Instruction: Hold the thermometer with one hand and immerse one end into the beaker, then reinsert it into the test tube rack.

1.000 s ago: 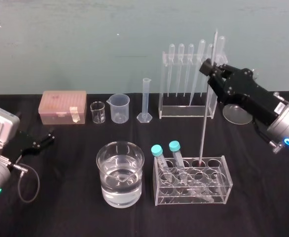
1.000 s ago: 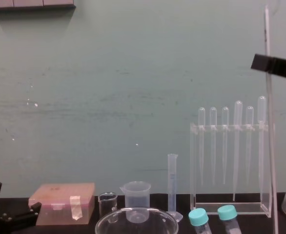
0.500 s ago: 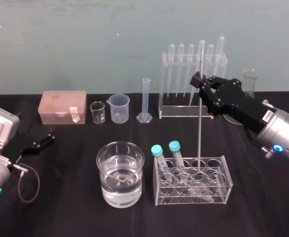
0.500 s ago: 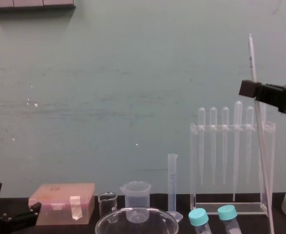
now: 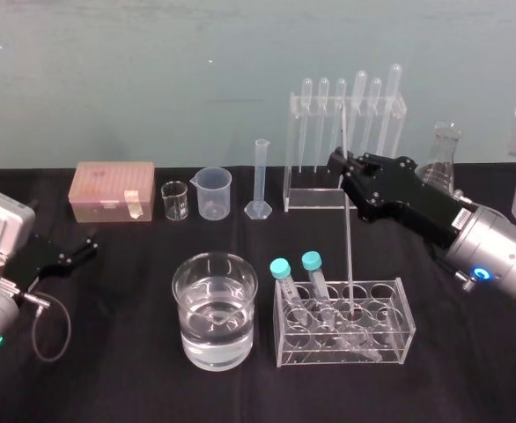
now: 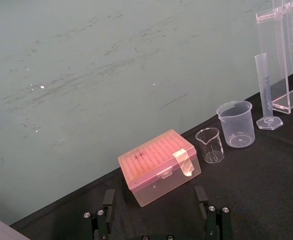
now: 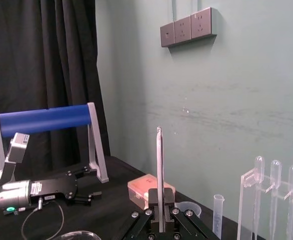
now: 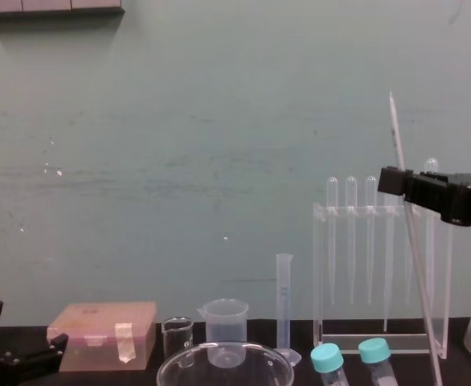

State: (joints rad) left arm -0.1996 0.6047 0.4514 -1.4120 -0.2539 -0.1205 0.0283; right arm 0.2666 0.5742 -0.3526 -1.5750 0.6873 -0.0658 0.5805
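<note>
The thermometer (image 5: 347,238) is a long thin glass rod, tilted with its top leaning left. Its lower end stands in a hole of the low clear test tube rack (image 5: 390,339), right of two blue-capped tubes (image 5: 282,270). My right gripper (image 5: 338,164) is shut on the thermometer's upper part above the rack; the rod (image 7: 159,165) rises between its fingers, and the thermometer (image 8: 413,241) slants in front of the pipettes. The beaker (image 5: 180,282), wide and part full of water, sits left of the rack. My left gripper (image 5: 86,245) rests open at the table's left.
Along the back stand a pink tip box (image 5: 113,189), a tiny glass beaker (image 5: 175,200), a plastic spouted beaker (image 5: 214,192), a graduated cylinder (image 5: 260,181), a tall acrylic stand (image 5: 328,198) hung with pipettes, and a flask (image 5: 440,163).
My right gripper has come down and to the left with the thermometer. The rod has sunk lower into the rack and its top now leans left. The left arm is still.
</note>
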